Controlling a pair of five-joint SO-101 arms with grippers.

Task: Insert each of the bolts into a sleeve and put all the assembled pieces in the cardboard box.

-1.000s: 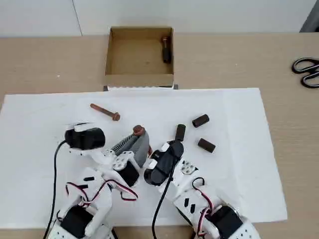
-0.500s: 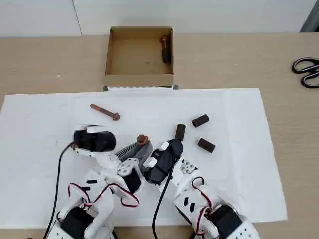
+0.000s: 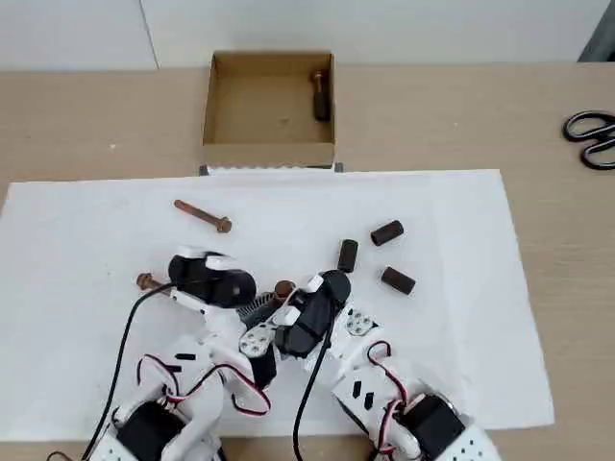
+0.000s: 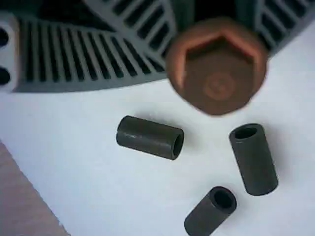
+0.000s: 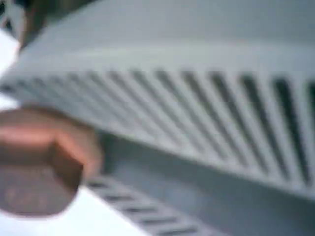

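My left gripper (image 3: pixel 277 294) is shut on a rusty bolt (image 3: pixel 282 289), whose hex head (image 4: pixel 216 73) sticks out between the grey ribbed fingers (image 4: pixel 123 59). Three dark sleeves (image 3: pixel 347 255) (image 3: pixel 387 232) (image 3: pixel 398 279) lie on the white paper just beyond it, each on its side (image 4: pixel 150 137) (image 4: pixel 252 158) (image 4: pixel 210 211). My right arm's wrist (image 3: pixel 312 309) sits close beside the left gripper; its view has the bolt head (image 5: pixel 34 167) and a ribbed finger (image 5: pixel 197 123) right in front. One loose bolt (image 3: pixel 203 215) lies at the paper's left and another (image 3: pixel 146 281) beside the left arm. The cardboard box (image 3: pixel 216 106) holds one assembled piece (image 3: pixel 320 94).
The white paper (image 3: pixel 461 336) covers the near half of the wooden table. Black scissors (image 3: pixel 591 139) lie at the far right edge. The two arms crowd each other at the front centre.
My left arm has swung right and nearer with the bolt, closing up against the right arm. That uncovered a second loose bolt on the paper at the left.
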